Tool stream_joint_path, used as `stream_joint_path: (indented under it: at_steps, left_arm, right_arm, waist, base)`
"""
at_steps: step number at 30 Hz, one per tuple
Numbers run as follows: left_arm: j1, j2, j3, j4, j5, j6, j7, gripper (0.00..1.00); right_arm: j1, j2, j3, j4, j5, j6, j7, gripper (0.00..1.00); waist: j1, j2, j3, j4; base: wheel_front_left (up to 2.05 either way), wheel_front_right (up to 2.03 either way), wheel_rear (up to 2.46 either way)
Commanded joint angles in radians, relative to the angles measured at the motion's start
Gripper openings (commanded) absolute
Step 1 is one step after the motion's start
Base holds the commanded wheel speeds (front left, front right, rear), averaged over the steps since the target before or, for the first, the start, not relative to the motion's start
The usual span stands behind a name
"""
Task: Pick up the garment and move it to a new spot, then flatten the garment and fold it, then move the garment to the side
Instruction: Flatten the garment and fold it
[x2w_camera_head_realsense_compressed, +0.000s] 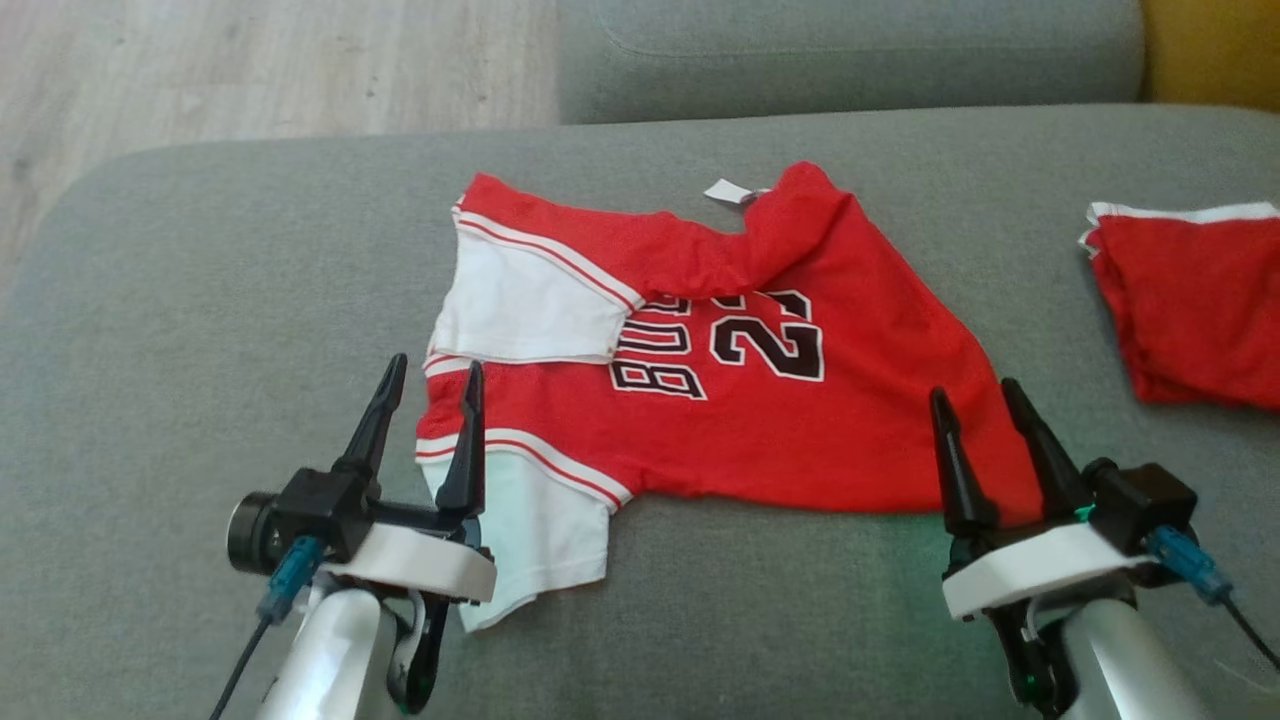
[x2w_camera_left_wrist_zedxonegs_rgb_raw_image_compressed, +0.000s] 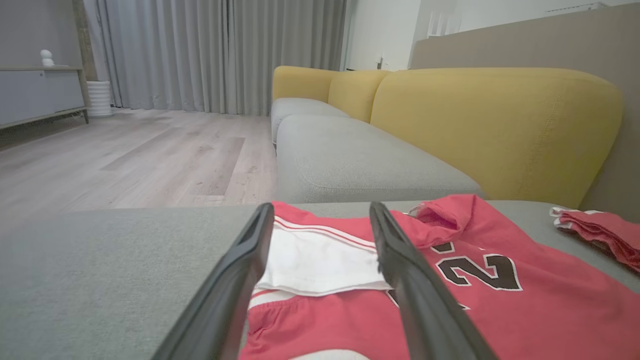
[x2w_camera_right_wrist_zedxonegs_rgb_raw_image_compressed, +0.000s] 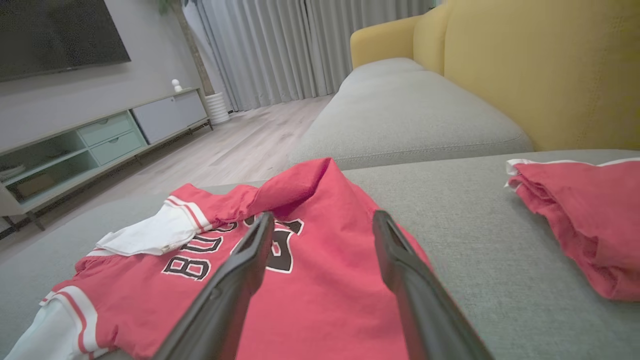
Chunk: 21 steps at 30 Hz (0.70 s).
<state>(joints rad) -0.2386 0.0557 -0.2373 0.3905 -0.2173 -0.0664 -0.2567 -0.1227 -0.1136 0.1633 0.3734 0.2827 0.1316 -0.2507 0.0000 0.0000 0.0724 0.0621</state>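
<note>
The garment (x2w_camera_head_realsense_compressed: 720, 400) is a red jersey with white sleeves and black lettering, spread sideways on the grey cushion (x2w_camera_head_realsense_compressed: 200, 330), its far edge folded over. The same garment (x2w_camera_left_wrist_zedxonegs_rgb_raw_image_compressed: 450, 305) (x2w_camera_right_wrist_zedxonegs_rgb_raw_image_compressed: 320, 295) fills the lower part of both wrist views. My left gripper (x2w_camera_head_realsense_compressed: 435, 375) stands open over its near left corner, by the white sleeve. My right gripper (x2w_camera_head_realsense_compressed: 975, 395) stands open over its near right corner. Neither holds cloth.
A second red cloth (x2w_camera_head_realsense_compressed: 1190, 300) lies folded at the cushion's right edge. Another grey seat (x2w_camera_head_realsense_compressed: 850, 50) and a yellow backrest (x2w_camera_left_wrist_zedxonegs_rgb_raw_image_compressed: 490, 125) lie beyond. Wooden floor (x2w_camera_head_realsense_compressed: 250, 70) is past the cushion's far left edge.
</note>
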Motion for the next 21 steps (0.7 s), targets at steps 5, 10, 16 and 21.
stream_joint_path:
  at_steps: [5, 10, 16, 21]
  left_arm:
    - [-0.095, 0.033, 0.002, 0.011, 0.034, -0.016, -0.004, 1.0]
    - [-0.189, 0.049, -0.081, 0.088, 0.097, -0.033, 0.056, 1.0]
    - [-0.306, 0.069, -0.178, 0.212, 0.173, -0.048, 0.135, 1.0]
    - [-0.356, 0.082, -0.198, 0.29, 0.198, -0.037, 0.168, 1.0]
  right_arm:
    - [-0.038, 0.033, -0.002, -0.095, -0.051, -0.001, -0.011, 1.0]
    - [-0.055, 0.046, -0.006, -0.114, -0.061, -0.001, -0.011, 1.0]
    - [-0.073, 0.055, -0.006, -0.118, -0.059, -0.001, -0.011, 1.0]
    - [-0.083, 0.059, -0.01, -0.119, -0.056, -0.001, -0.011, 1.0]
  waist:
    - [0.0, 0.0, 0.048, -0.046]
    - [0.0, 0.0, 0.1, -0.079]
    - [0.0, 0.0, 0.164, -0.119]
    - [0.0, 0.0, 0.186, -0.14]
  base:
    - [0.0, 0.0, 0.0]
    - [0.0, 0.0, 0.0]
    - [0.0, 0.0, 0.0]
    - [0.0, 0.0, 0.0]
